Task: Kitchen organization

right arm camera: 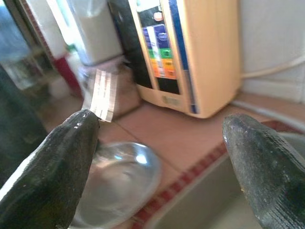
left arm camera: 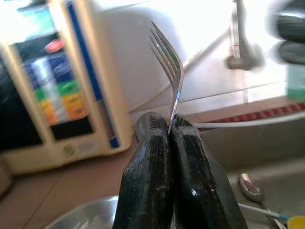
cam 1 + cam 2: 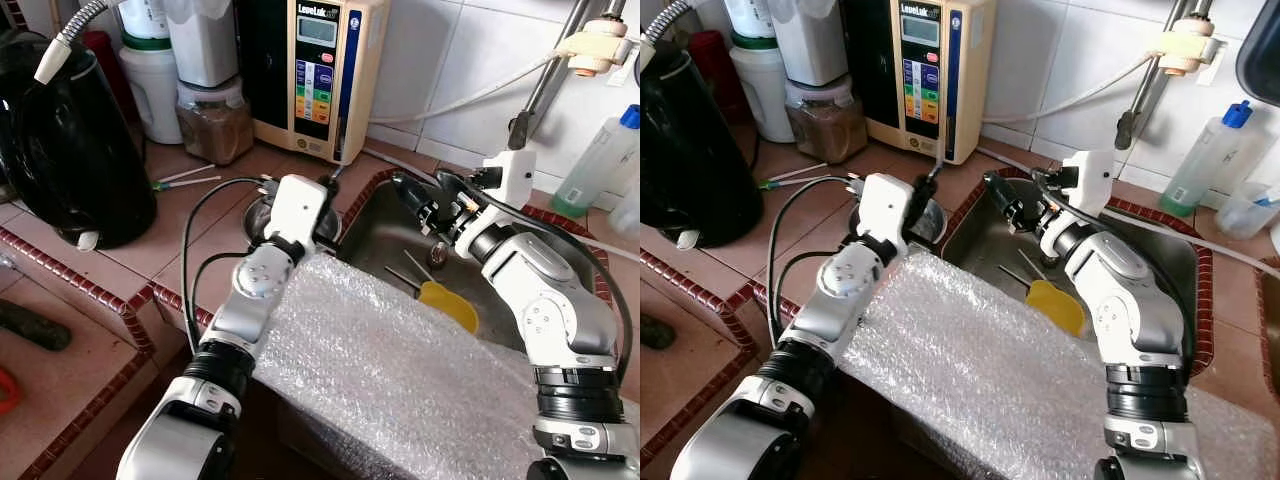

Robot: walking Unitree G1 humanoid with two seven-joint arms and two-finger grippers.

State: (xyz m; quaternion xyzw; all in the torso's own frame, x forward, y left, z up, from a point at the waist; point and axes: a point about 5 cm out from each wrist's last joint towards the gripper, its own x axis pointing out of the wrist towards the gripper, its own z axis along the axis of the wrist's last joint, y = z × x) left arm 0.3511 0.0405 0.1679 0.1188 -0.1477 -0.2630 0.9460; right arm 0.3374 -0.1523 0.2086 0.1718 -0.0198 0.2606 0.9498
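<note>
Left gripper (image 2: 170, 138): fingers pressed together on a metal fork (image 2: 167, 67). The fork's stem is pinched between the fingertips and its tines project beyond them, pointing up and away toward the tiled wall. In the head views this gripper sits over the counter at the left edge of the sink (image 3: 385, 235), just above a steel bowl (image 1: 116, 183).

Right gripper (image 3: 418, 200): fingers (image 1: 52, 162) spread wide apart, nothing between them. It is held above the sink's left part, pointing toward the left gripper and the bowl; the two grippers are near each other but not touching.

Steel bowl: on the tiled counter, beside the sink's red-tiled rim, partly hidden under the left wrist.

Sink contents: a yellow-handled utensil (image 3: 448, 304) lying on the basin floor, with thin metal pieces beside it; exact type cannot be told.

Bubble wrap (image 3: 400, 380): a large sheet draped over the front of the counter and sink edge, between the two arms.

Counter, left side: black kettle-like vessel (image 3: 70, 150); jar of brown powder (image 3: 214, 122); white containers behind it; two thin sticks (image 3: 185, 179) lying flat.

Back wall: beige water ioniser (image 3: 318, 70) with coloured buttons; a tap pipe (image 3: 545, 85) with a white hose; a clear bottle with a blue cap (image 3: 600, 160) at far right.
</note>
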